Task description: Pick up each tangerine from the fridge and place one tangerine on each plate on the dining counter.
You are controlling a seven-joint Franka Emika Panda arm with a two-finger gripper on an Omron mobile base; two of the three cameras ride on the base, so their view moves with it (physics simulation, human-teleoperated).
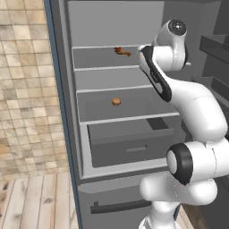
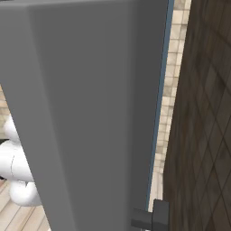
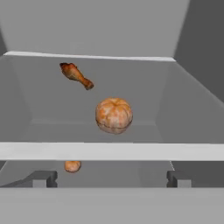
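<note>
A tangerine point(image 3: 113, 115) lies beyond the fingers point(image 3: 43, 178).

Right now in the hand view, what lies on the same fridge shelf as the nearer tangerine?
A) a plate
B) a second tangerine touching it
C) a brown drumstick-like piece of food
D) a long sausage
C: the drumstick-like food lies on that shelf, behind the nearer tangerine and apart from it, while the other tangerine sits on a lower level, below the pale shelf edge.
</note>
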